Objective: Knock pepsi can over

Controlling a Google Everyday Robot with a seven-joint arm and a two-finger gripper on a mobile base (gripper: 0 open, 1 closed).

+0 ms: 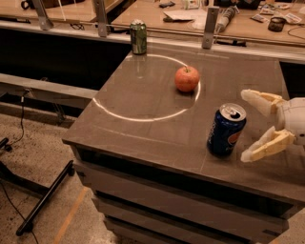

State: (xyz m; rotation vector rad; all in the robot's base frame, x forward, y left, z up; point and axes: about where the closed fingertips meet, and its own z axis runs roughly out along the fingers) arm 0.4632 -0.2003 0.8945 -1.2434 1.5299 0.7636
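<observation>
The pepsi can (226,129) is dark blue with a silver top and stands upright on the grey table (143,128), near its front right. My gripper (247,125) comes in from the right edge of the camera view, just right of the can. It is open, with one cream finger (257,99) beyond the can's top and the other (266,146) beside its lower half. The fingers are close to the can but I cannot tell if they touch it.
A red apple (187,78) sits on the table's middle, on a white ring marking. A green can (138,37) stands upright at the back left corner. Behind is a wooden workbench (157,14) with clutter. The floor lies left and below.
</observation>
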